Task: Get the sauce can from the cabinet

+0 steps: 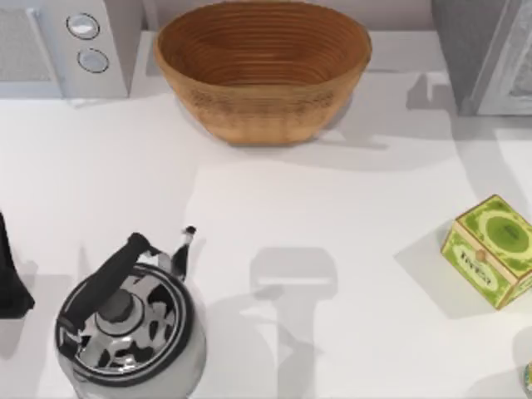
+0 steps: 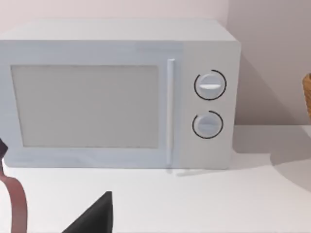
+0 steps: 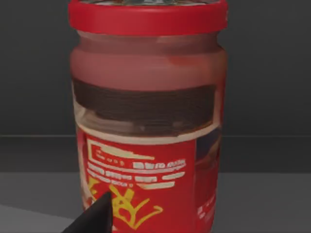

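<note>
A: Where's the sauce can [image 3: 147, 121]?

B: Upright on a dark cabinet shelf, close before the right hand [image 3: 95, 216], squared up for a grasp, I'd judge. Its grip I cannot tell.

A: The left?

B: Parked facing the microwave [image 2: 119, 94].

The white counter [image 1: 274, 224] carries a wicker basket [image 1: 262, 71] at upper centre and a microwave [image 1: 62, 46] at upper left. A steel kettle [image 1: 125, 328] (black handle) stands lower left, a green-yellow box [image 1: 492, 251] at right.
</note>
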Robot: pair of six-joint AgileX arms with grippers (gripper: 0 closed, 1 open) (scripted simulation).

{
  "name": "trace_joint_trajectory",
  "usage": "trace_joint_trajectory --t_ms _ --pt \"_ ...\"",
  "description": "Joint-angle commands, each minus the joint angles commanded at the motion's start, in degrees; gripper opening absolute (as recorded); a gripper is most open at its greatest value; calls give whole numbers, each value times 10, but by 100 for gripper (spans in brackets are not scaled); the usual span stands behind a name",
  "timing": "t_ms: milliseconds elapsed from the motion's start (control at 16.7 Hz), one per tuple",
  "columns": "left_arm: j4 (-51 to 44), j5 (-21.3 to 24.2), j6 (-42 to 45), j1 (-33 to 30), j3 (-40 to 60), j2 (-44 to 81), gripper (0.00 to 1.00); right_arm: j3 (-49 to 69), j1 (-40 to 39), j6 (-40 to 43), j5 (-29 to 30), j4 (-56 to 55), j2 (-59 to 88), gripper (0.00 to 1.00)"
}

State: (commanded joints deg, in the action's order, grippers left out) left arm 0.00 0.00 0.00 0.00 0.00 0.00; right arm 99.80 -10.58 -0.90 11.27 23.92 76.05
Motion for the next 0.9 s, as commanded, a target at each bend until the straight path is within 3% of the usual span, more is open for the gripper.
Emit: trace_joint_trajectory --t_ms 240,600,900 --pt "0 0 0 0 0 0 100 0 1 0 1 -2 -1 100" --pt "0 0 0 0 0 0 100 43 -60 -4 66 -14 59 100" --pt "0 0 0 0 0 0 100 44 -61 -4 69 -14 63 100"
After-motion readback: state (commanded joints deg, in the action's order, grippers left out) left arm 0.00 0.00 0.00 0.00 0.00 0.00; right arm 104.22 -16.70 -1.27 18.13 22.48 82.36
